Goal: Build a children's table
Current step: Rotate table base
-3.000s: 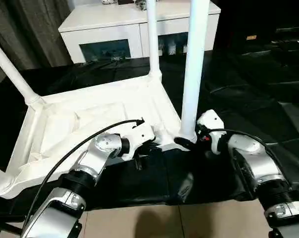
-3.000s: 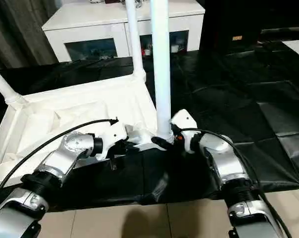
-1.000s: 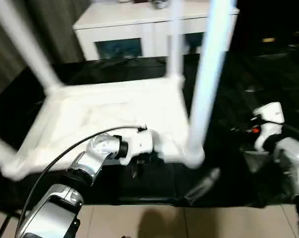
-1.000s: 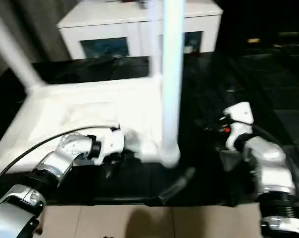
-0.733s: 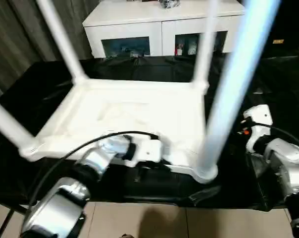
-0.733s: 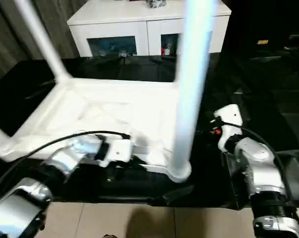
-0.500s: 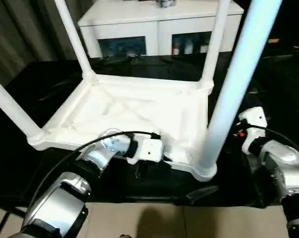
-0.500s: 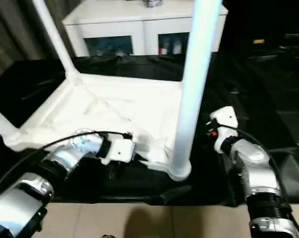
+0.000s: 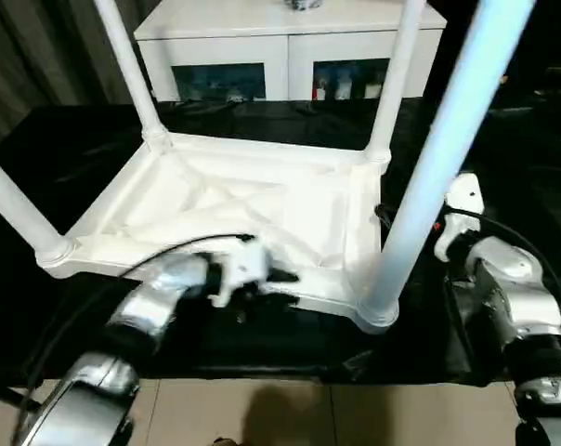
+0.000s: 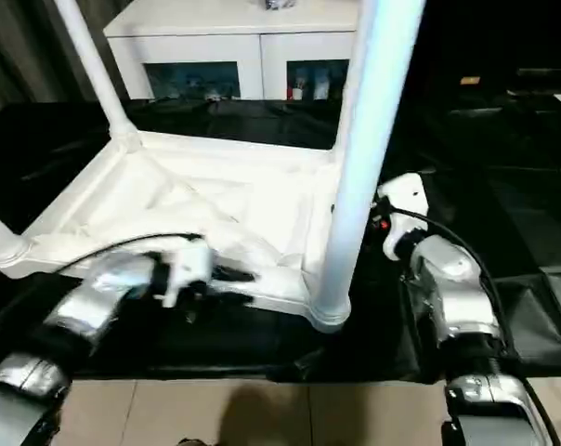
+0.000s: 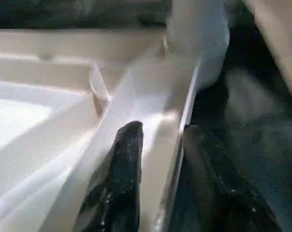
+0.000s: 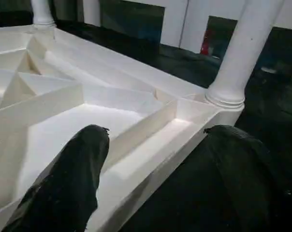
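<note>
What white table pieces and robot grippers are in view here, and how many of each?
Tabletop, lying underside up: 1
Legs standing in its corner sockets: 4 (near right, far right, far left, near left)
Robot grippers: 2 (left gripper, right gripper)
Total: 7

A white cabinet (image 9: pixel 285 51) with glass doors stands behind black sheeting (image 9: pixel 67 139) on beige floor (image 9: pixel 290 413).
</note>
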